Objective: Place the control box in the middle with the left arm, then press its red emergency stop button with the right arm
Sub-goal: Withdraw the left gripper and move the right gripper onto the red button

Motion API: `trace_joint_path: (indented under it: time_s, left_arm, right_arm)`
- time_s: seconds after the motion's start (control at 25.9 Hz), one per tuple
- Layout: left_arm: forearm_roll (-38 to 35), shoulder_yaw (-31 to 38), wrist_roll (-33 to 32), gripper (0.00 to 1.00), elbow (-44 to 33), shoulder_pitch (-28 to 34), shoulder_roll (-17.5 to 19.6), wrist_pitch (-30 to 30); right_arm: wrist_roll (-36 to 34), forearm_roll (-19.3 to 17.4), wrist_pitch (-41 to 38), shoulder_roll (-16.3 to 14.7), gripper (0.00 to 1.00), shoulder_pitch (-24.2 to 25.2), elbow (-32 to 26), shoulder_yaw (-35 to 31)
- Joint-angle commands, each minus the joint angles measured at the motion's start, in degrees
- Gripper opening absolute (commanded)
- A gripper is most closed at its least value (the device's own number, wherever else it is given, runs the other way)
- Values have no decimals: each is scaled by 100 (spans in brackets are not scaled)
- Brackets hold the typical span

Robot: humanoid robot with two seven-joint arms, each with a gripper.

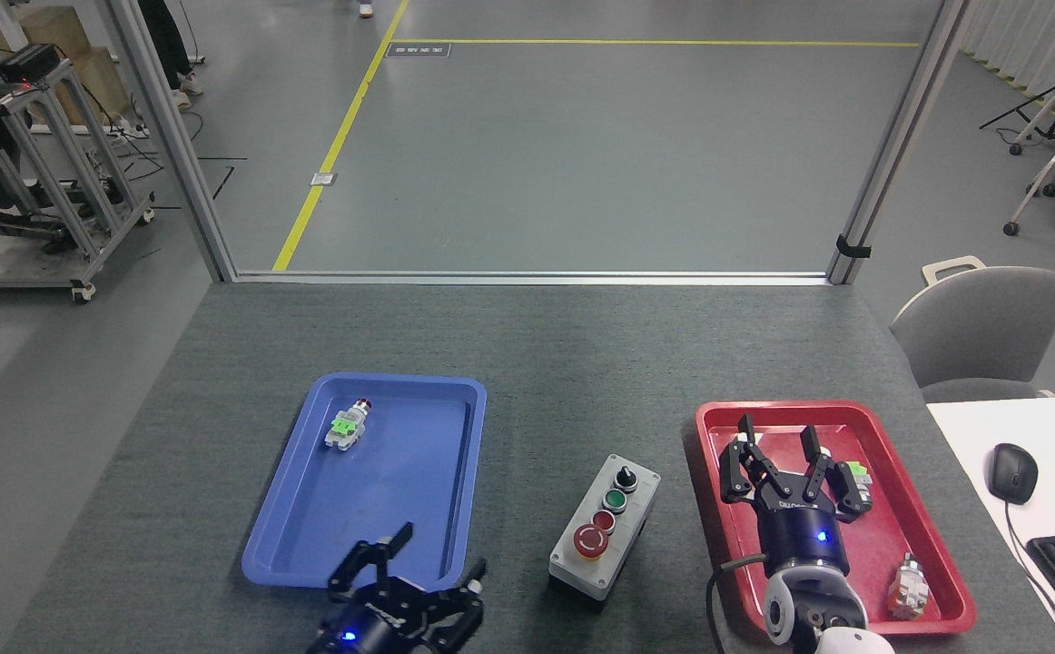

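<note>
The control box [605,527], light grey with a black base, lies on the table between the two trays, tilted slightly to the right. Its face shows a black knob, a green button, a small red button and the red emergency stop button [590,540] nearest me. My left gripper [414,568] is open, down at the blue tray's front edge, well left of the box and holding nothing. Over the red tray hovers my right gripper [786,459], open and empty, to the right of the box.
The blue tray [291,545] holds one push-button part with a green tag [347,424]. The red tray [936,581] holds two such parts [909,586], one partly behind my right fingers. A white desk with mouse [1011,472] and keyboard stands at right.
</note>
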Motion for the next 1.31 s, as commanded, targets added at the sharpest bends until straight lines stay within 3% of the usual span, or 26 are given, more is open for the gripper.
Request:
trace_joint_path:
  time_s: [0.0,0.12,0.27,0.43,0.54,0.85,1.08,1.28]
  left_arm:
    - [513,1338,19,99,-136,235,135,-776]
    - [759,2278,19,99,93,129,65,-1321]
    - [785,2823,19,99,163,-222,74,-1330]
    - [785,3184,19,99,444,-495,47,-1312]
    - [776,3201,28,99,708,-653,65,-1312]
    - [706,3483,98,99,849,-671,-5,-1286]
    - [688,3474,134,99,787,-697,-129,-504]
    - [688,3456,116,99,796,-776,-129,-468]
  right_arm:
    - [-4,12,-602,-16,3,-106,38,63]
    - [5,47,-2078,-87,0,-88,108,80]
    - [49,161,-3291,-166,0,8,117,265]
    - [57,460,-3397,-412,0,140,232,985]
    - [57,469,-3388,-412,0,149,355,1249]
    - [57,477,-3361,-368,0,131,662,1328]
    - [66,486,-3361,-368,0,105,776,1381]
    - [57,486,-3353,-368,0,87,908,1495]
